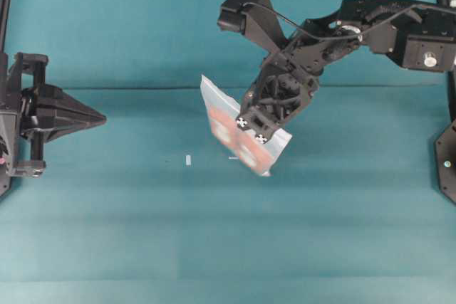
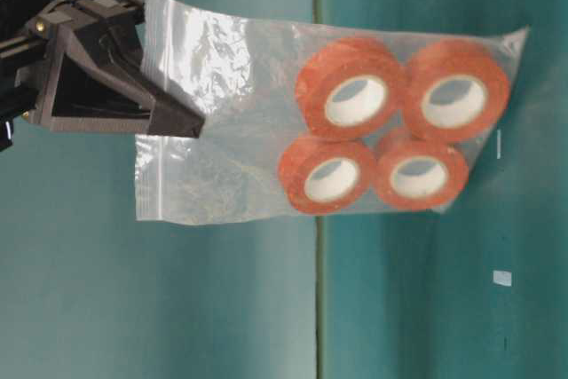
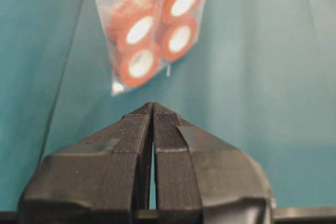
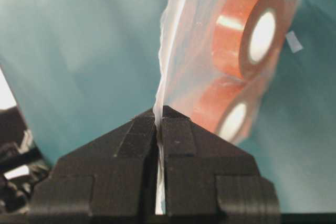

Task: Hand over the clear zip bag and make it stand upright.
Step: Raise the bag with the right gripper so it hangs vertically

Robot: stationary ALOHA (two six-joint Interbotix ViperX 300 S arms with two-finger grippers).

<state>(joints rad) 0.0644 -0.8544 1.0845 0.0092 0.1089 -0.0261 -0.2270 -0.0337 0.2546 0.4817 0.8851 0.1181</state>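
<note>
The clear zip bag (image 1: 219,108) hangs in the air over the middle of the teal table, with orange rolls (image 2: 355,99) with white cores showing through it. My right gripper (image 1: 253,130) is shut on the bag's plastic near its zip edge, and the film (image 4: 173,35) is pinched between the two fingers (image 4: 181,135). The rolls sit at the bag end away from that grip (image 2: 195,124). My left gripper (image 1: 103,117) is held still above the table's left side, shut and empty. It points toward the bag (image 3: 152,30), which hangs well beyond its tip (image 3: 153,107).
Two small white marks (image 1: 188,159) lie on the teal cloth (image 1: 142,233) just left of and below the bag. The right arm (image 1: 385,30) reaches in from the upper right. Black frame parts stand at the left and right edges (image 1: 449,161).
</note>
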